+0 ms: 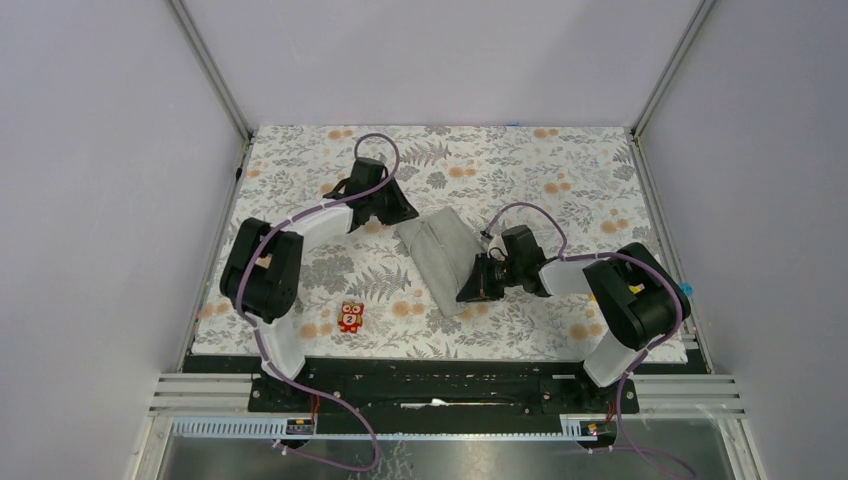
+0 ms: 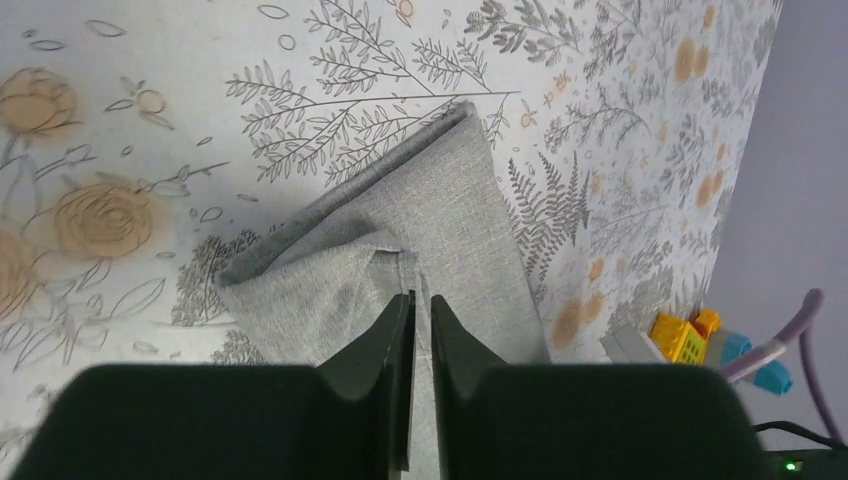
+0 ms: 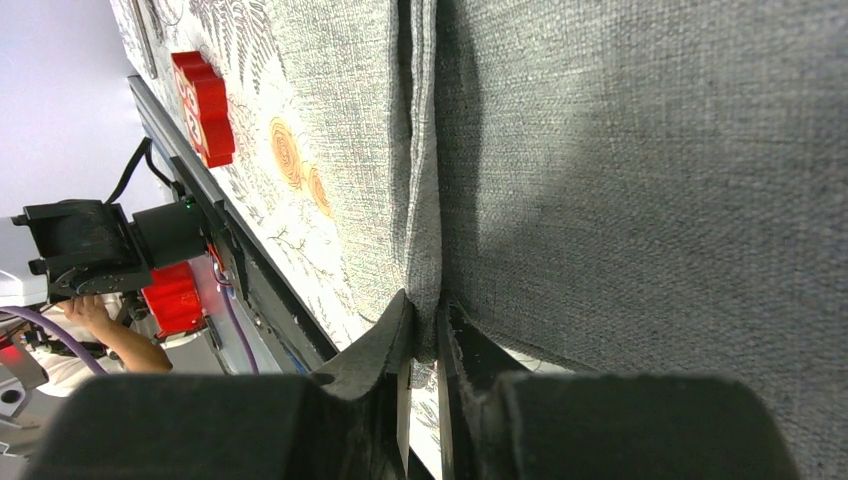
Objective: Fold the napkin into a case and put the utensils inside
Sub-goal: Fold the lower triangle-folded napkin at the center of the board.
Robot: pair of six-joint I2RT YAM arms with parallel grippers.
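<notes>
Starting at the near edge of the bench, left of centre, there's a little red toy sitting alone, well apart from the action. Over at the right edge a yellow block peeks out in the left wrist view.

Moving up, the right arm reaches in from the right. The right jaws are clamped tight on the near end of the napkin, with a doubled edge of grey cloth pinched between them.

The napkin itself is folded into layers in the middle of the bench and runs at a slant, from near centre up toward the far left.

At its far end the left arm curls in from the left side. The left jaws are almost together, above the cloth, with nothing between them.
</notes>
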